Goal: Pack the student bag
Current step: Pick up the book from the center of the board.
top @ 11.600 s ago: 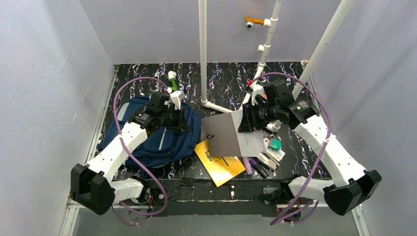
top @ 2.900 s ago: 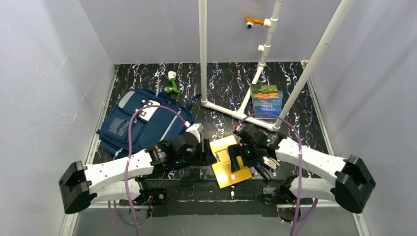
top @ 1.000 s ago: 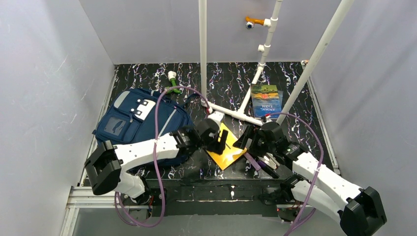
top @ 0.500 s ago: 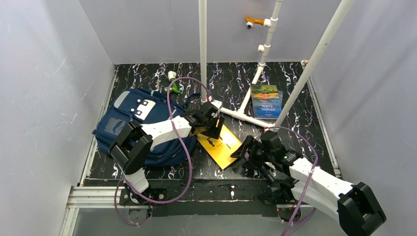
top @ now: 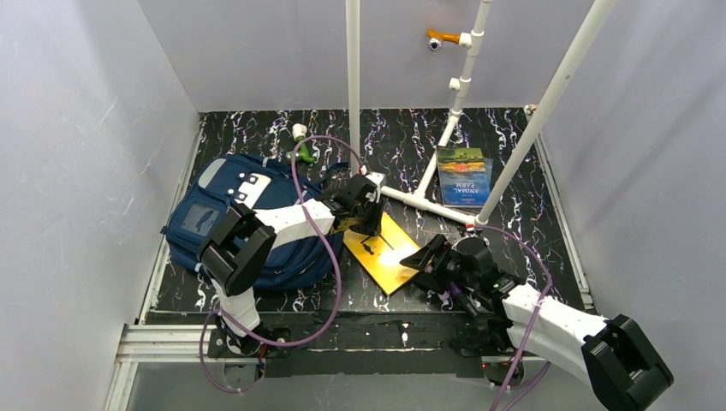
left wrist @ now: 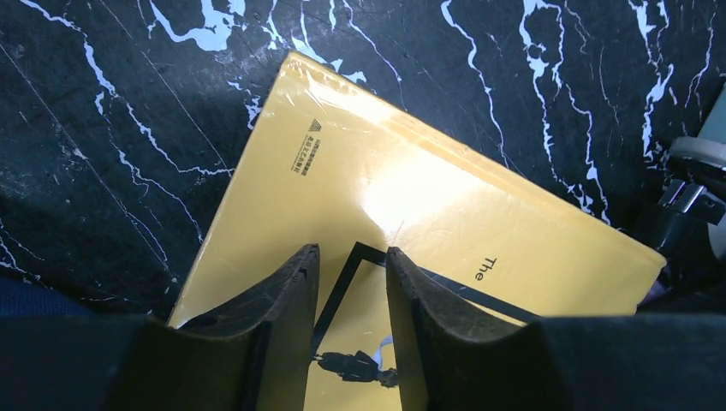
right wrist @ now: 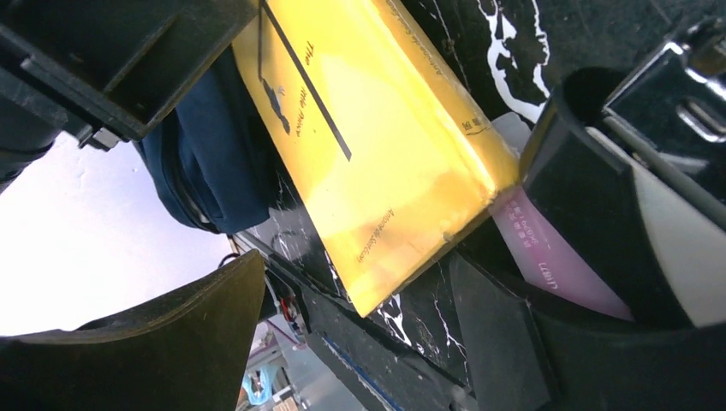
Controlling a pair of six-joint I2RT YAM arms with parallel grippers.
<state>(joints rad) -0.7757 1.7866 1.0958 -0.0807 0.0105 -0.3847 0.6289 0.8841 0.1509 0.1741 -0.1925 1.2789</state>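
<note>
The student bag (top: 248,224), navy with a white patch, lies at the left of the table. A yellow book (top: 389,254) lies flat beside its right edge. My left gripper (top: 369,219) hovers over the book's far-left corner. In the left wrist view its fingers (left wrist: 291,287) stand a narrow gap apart above the cover (left wrist: 411,184), with nothing between them. My right gripper (top: 428,259) is wide open at the book's near-right corner (right wrist: 377,145), which points into the gap between the jaws (right wrist: 355,265). The bag's navy fabric (right wrist: 205,163) shows behind the book.
A second book with a landscape cover (top: 463,175) lies at the back right. A green-and-white object (top: 300,145) sits behind the bag. White pipes (top: 411,199) cross the table's middle. Pink and dark pens (right wrist: 548,248) lie under my right wrist. The table's near edge (top: 377,330) is close.
My left gripper moved away from me to the book's far-left corner and narrowed its jaws. My right gripper slid nearer the front edge and stayed wide open.
</note>
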